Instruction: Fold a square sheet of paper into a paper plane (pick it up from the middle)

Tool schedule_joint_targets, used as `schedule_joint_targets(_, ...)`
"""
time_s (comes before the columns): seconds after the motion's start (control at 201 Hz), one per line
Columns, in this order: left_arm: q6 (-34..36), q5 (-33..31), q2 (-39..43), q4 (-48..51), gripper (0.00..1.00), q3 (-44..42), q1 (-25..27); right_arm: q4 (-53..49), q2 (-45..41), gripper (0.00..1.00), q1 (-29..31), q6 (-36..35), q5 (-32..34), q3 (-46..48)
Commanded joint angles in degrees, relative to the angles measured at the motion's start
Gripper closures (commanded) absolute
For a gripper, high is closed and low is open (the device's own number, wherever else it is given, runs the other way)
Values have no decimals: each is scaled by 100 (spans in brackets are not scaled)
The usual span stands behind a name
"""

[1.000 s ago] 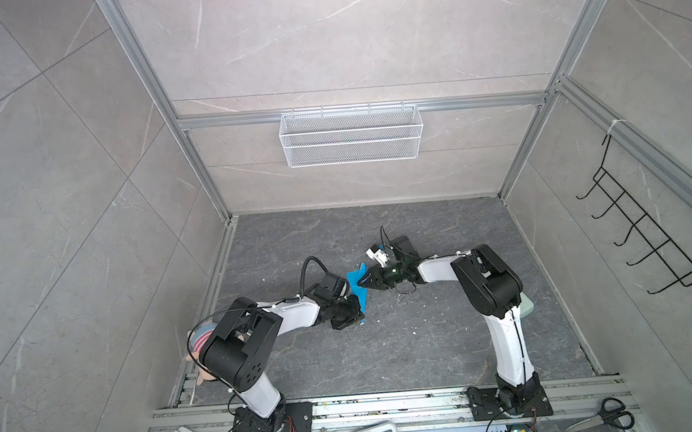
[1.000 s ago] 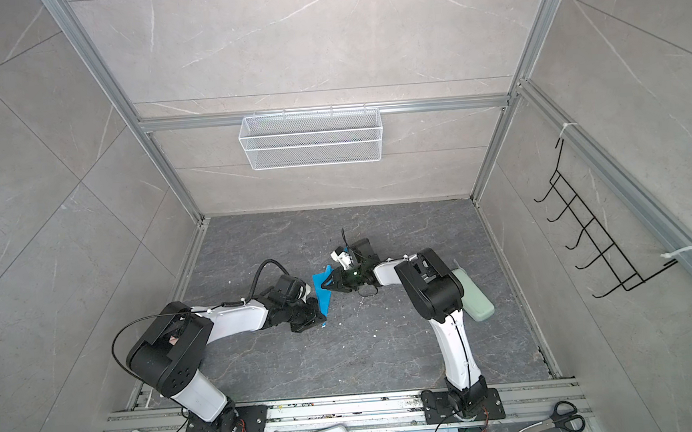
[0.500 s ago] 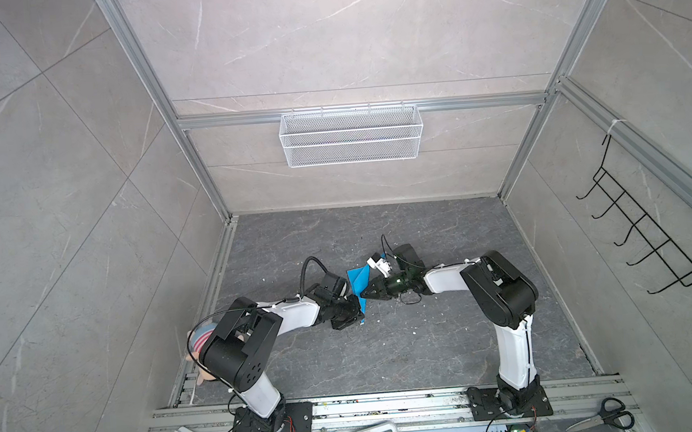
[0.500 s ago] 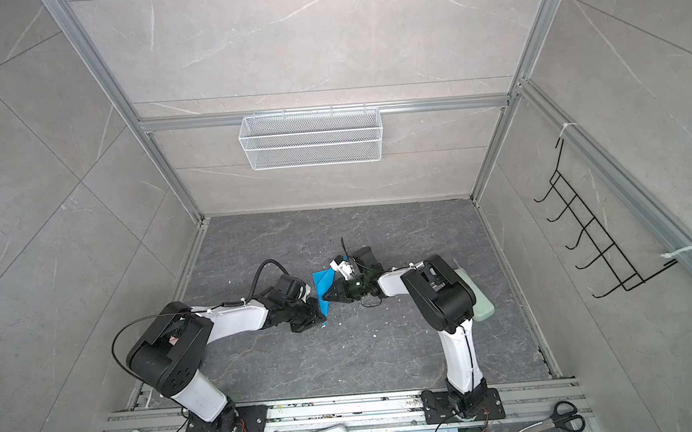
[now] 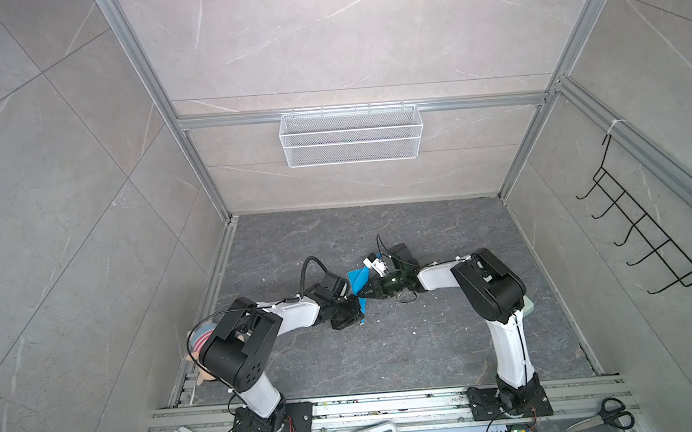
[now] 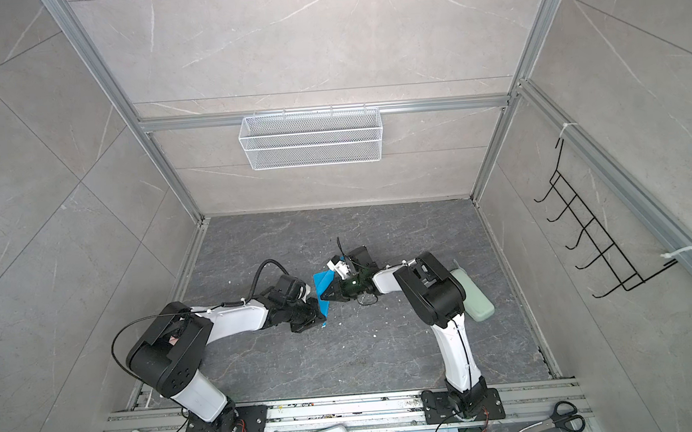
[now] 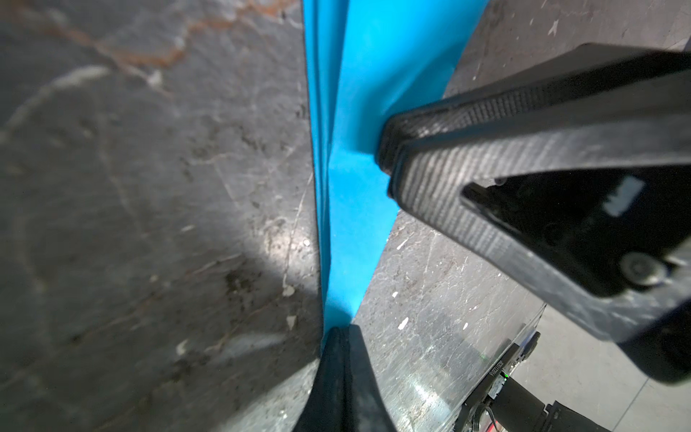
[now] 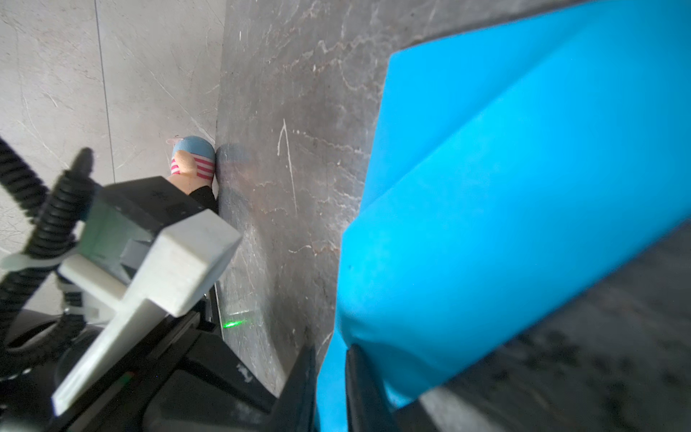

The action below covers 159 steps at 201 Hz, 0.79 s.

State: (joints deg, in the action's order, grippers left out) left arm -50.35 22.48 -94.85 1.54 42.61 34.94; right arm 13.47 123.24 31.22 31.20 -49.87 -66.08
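Observation:
The square sheet of paper (image 5: 358, 280) (image 6: 321, 286) is bright blue and folded into a narrow strip with layered creases. It stands on edge above the dark floor between the two arms. My left gripper (image 5: 357, 311) (image 6: 319, 315) is shut on one pointed end of it (image 7: 342, 331). My right gripper (image 5: 361, 295) (image 6: 325, 296) comes in from the opposite side and is shut on a side flap, with blue paper (image 8: 523, 187) between its fingers (image 8: 331, 359). In the left wrist view its black fingertips (image 7: 390, 157) pinch the flap's edge (image 7: 359, 112). No finished paper plane is in view.
A white wire basket (image 5: 351, 135) hangs on the back wall and a black hook rack (image 5: 650, 241) on the right wall. A striped plush toy (image 5: 201, 344) (image 8: 192, 161) lies at the left wall, a pale green object (image 6: 473, 295) behind the right arm. Scissors (image 5: 604, 416) lie front right.
My right gripper has moved only a little and is still at the paper. The left gripper has kept its hold and place.

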Motion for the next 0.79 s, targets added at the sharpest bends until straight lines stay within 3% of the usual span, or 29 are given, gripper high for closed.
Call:
schedule_joint_targets(0.0,147,23,240,92,93,157,-69,-443,234,80,-12,-248,159,-96)
schedule_joint_targets(0.115,77,62,343,-276,84,191,-212,-578,294,80,-12,-308,170,-120)
schedule_joint_targets(0.274,-11,19,113,-472,84,282,-371,-579,306,80,-13,-300,134,-142)
schedule_joint_targets(0.548,-23,265,-409,-597,94,564,-354,-463,358,82,-11,-188,31,-233)
schedule_joint_targets(0.787,28,-8,-602,61,100,519,-354,93,446,84,-232,244,-92,-277)
